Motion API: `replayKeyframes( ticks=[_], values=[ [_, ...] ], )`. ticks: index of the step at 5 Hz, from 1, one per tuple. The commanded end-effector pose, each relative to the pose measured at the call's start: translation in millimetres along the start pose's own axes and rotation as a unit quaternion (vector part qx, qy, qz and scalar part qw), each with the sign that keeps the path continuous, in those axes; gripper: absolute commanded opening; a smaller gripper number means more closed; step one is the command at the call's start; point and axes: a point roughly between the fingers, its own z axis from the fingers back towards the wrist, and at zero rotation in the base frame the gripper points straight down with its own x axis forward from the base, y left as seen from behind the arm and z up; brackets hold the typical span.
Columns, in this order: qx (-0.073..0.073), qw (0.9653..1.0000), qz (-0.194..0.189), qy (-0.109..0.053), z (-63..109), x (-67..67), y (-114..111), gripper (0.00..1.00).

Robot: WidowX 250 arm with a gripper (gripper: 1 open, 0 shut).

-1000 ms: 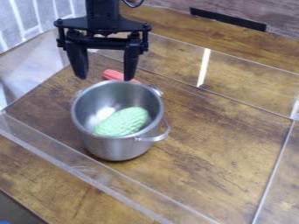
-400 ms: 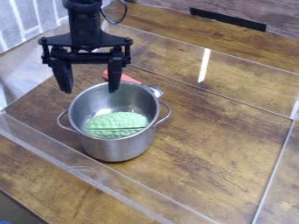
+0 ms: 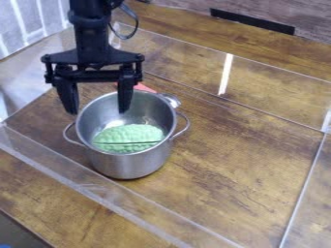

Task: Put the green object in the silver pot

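The green object (image 3: 131,137) is lying in the pot (image 3: 126,162), down on the bottom, long side running roughly left to right in the picture. It fills a good part of the inside, and you can see a bit of shiny steel around it, more on the far side.

The hand (image 3: 93,100) hangs right over the pot's far-left rim, pointing straight down, jaws spread wide with nothing between them. One finger (image 3: 65,97) sits left of the rim and the other lines up with the far rim. Can't tell if either actually touches the metal.

Other stuff: a small red thing (image 3: 141,90) peeks out behind the pot on the counter (image 3: 246,174), just beside the right finger, mostly hidden by it. The pot's handle (image 3: 179,124) on the right side sticks out toward the open wood.

The whole work area is boxed in by low clear walls (image 3: 116,199), one running along the near edge and another behind and to the right. The pot sits well inside them. A dark strip (image 3: 253,19) lies at the back.
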Motion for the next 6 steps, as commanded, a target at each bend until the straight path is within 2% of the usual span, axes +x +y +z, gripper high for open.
replayKeyframes(
  ticks=[1, 2, 3, 4, 5, 6],
  values=[
    [-0.006, 0.9998, 0.016, -0.006, 1.6, 3.7, 9, 1.00],
    [-0.005, 0.9998, 0.020, -0.003, -2.1, 5.9, 13, 0.00],
    [-0.004, 0.9998, 0.022, -0.001, -0.9, 8.4, 17, 0.00],
    [-0.008, 0.9995, 0.032, 0.001, 19.0, 12.2, 6, 0.00],
    [-0.020, 0.9989, 0.041, 0.005, 44.3, 20.9, -12, 0.00],
    [-0.027, 0.9992, 0.028, 0.011, 46.1, 19.4, -37, 0.00]
  ],
)
